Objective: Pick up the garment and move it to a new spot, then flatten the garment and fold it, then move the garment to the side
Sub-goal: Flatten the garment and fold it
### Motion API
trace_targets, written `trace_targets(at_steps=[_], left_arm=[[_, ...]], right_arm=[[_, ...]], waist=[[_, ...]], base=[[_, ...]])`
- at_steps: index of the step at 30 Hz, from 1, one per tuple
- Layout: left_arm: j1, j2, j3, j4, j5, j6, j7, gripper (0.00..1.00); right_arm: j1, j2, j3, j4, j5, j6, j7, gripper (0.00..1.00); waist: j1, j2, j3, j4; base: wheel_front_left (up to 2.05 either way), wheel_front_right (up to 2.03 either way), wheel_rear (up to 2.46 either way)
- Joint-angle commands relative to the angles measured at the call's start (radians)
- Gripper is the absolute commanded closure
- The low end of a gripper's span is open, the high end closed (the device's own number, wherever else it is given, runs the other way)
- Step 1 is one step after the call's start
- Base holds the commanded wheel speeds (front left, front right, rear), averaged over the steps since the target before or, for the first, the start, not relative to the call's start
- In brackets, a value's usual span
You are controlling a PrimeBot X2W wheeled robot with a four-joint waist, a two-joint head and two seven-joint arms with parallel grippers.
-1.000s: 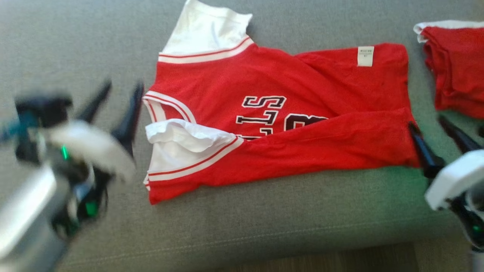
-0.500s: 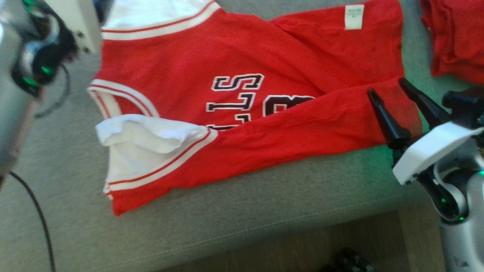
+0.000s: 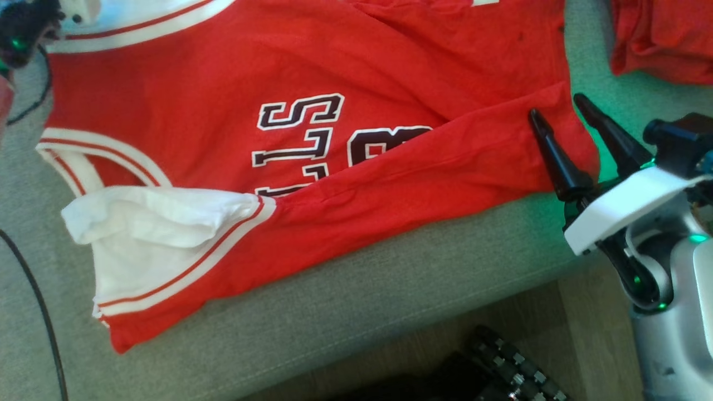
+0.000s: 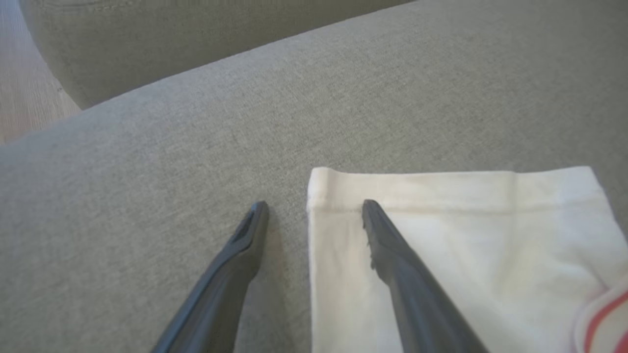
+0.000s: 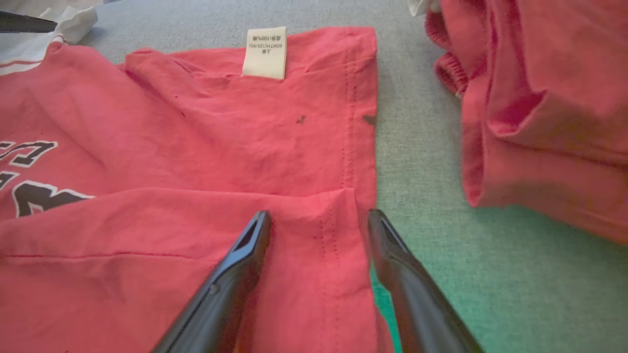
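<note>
Red cloth with white sleeves: the jersey [image 3: 195, 111] lies spread on a grey sofa [image 3: 390, 289], its near long side folded over onto the black lettering. Between that fold and the sofa's front edge runs a strip of bare cushion, narrowing toward the jersey's hem; past the edge is wooden floor [image 3: 590, 312]. Beyond the hem there is only a slim grey gap before a second red garment [image 3: 663, 39], bunched and close, so room on that side is tight. A white label [image 5: 265, 51] sits at the hem's far corner. On the sleeve side of the jersey the sofa is open and bare, with a thin black cable [image 3: 39, 312] trailing across it.

The right pincer [image 3: 557, 107] reaches in low from the sofa's front corner, forearm angled up toward the hem. Its fingers stand apart and straddle the hem of the folded flap, one over the red cloth, the other just off the edge over grey fabric. Nothing is clamped.

The left pincer [image 4: 314, 205] is at the jersey's far sleeve [image 4: 466, 235], fingers apart, holding nothing. One finger is over bare sofa just beside the sleeve's side edge, the other over the white cloth near its cuff seam. Whether the tips touch the cloth cannot be told.
</note>
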Motion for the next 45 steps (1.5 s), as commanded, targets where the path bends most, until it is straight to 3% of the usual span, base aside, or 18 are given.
trace_targets(at_steps=[1, 2, 4, 6, 8, 23, 39, 41, 42, 44, 45], left_arm=[[-0.062, 0.035, 0.024, -0.006, 0.017, -0.009, -0.004, 0.05], [-0.066, 0.034, 0.023, 0.004, 0.019, -0.012, -0.007, 0.17], [-0.072, 0.032, 0.018, 0.023, 0.021, -0.019, -0.009, 0.57], [-0.078, 0.03, 0.015, 0.04, 0.022, -0.025, -0.014, 0.74], [-0.084, 0.025, 0.011, 0.053, 0.023, -0.031, -0.018, 1.0], [-0.133, -0.005, -0.007, 0.089, 0.032, -0.079, -0.113, 1.0], [-0.146, -0.015, -0.044, 0.069, 0.027, -0.102, -0.158, 1.0], [-0.146, -0.016, -0.048, 0.071, 0.025, -0.103, -0.16, 1.0], [-0.145, -0.017, -0.05, 0.072, 0.024, -0.103, -0.161, 1.0], [-0.144, -0.019, -0.056, 0.075, 0.023, -0.104, -0.16, 1.0], [-0.145, -0.019, -0.059, 0.076, 0.022, -0.104, -0.16, 1.0]], right_arm=[[-0.008, -0.001, 0.017, -0.024, 0.006, 0.0, -0.012, 0.0], [-0.012, -0.001, 0.018, -0.019, 0.007, 0.0, -0.014, 0.0], [-0.021, -0.001, 0.022, -0.01, 0.009, 0.0, -0.018, 0.0], [-0.028, -0.002, 0.025, -0.004, 0.011, 0.0, -0.019, 0.0], [-0.036, -0.004, 0.027, 0.0, 0.012, 0.0, -0.019, 0.0], [-0.275, 0.047, -0.025, 0.134, -0.004, 0.0, 0.107, 0.0], [-0.591, 0.07, -0.093, 0.461, -0.063, 0.0, 0.226, 0.0], [-0.616, 0.073, -0.095, 0.488, -0.063, 0.0, 0.229, 0.18], [-0.625, 0.073, -0.094, 0.499, -0.065, 0.0, 0.23, 0.51], [-0.638, 0.072, -0.091, 0.518, -0.069, 0.0, 0.231, 0.76], [-0.643, 0.071, -0.088, 0.525, -0.069, 0.0, 0.23, 1.0]], waist=[[-0.0002, 0.0, 0.006, -0.007], [-0.0002, 0.0, 0.007, -0.01], [-0.0002, 0.0, 0.007, -0.013], [-0.0002, 0.0, 0.008, -0.016], [-0.0002, 0.0, 0.008, -0.017], [-0.0002, 0.0, 0.002, 0.007], [-0.0002, 0.0, -0.003, 0.062], [-0.0002, 0.0, -0.003, 0.065], [-0.0002, 0.0, -0.004, 0.067], [-0.0002, 0.0, -0.005, 0.071], [-0.0002, 0.0, -0.006, 0.073]], base=[[0.0, 0.0, 0.0], [0.0, 0.0, 0.0], [0.0, 0.0, 0.0], [0.0, 0.0, 0.0], [0.0, 0.0, 0.0], [0.0, 0.0, 0.0], [0.0, 0.0, 0.0], [0.0, 0.0, 0.0], [0.0, 0.0, 0.0], [0.0, 0.0, 0.0], [0.0, 0.0, 0.0]])
